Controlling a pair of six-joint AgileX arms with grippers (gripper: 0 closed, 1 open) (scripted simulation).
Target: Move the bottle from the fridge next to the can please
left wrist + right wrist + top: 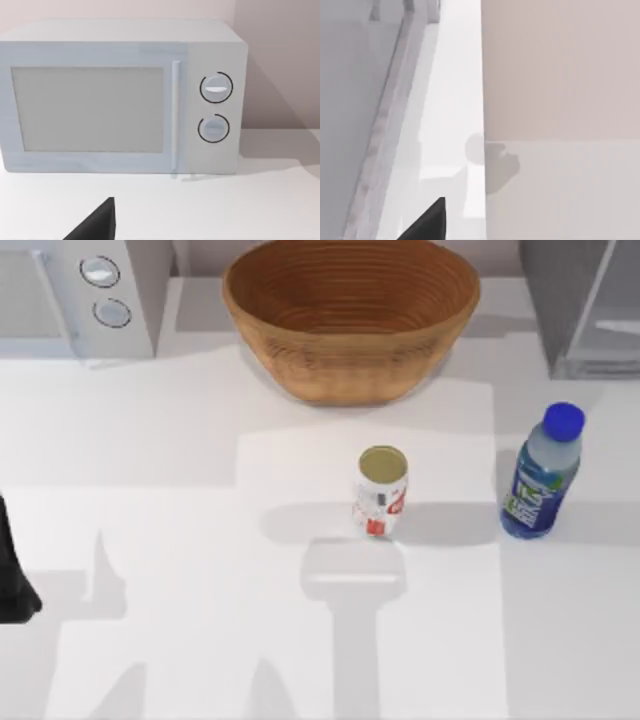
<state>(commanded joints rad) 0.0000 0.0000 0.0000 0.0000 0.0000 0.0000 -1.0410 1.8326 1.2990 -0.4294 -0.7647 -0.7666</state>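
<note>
White table (200, 540): bottle (541, 475) upright, right of can (380, 490); finger state unclear.

The can (380, 492) is white with red marks and a dull gold-green round top. Right of the can, the bottle (541, 480) is clear plastic with a round blue cap and a blue label carrying green and white marks. Behind the can, the woven bowl (350, 315) is warm brown with ringed ridges inside. The microwave (120, 97) is white with a pale grey window and two round white knobs. The fridge (585, 305) is grey, its door panel lighter grey. The table (180, 540) is white.
</note>
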